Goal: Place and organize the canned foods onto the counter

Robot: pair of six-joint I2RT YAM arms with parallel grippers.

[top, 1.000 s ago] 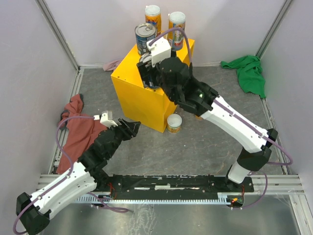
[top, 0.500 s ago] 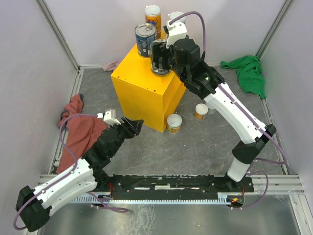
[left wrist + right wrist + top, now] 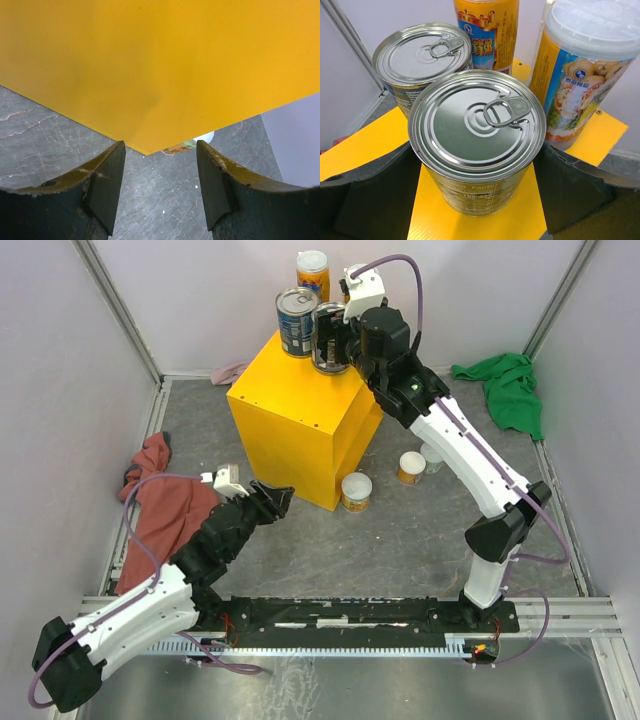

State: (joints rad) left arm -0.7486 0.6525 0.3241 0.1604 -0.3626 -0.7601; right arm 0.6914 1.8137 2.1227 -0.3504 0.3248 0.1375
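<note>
Our right hand (image 3: pixel 332 343) pinches a wide can (image 3: pixel 477 125) by its sides at the yellow tabletop (image 3: pixel 290 395). We judge it heavy and slick. Our left hand (image 3: pixel 159 185) is spread, empty.

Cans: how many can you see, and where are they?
7. Atop the yellow counter: one free silver-topped can, one held silver-topped can between the right fingers, two tall orange cans behind. On the floor beside the counter: three short cans. Others might be hidden.
</note>
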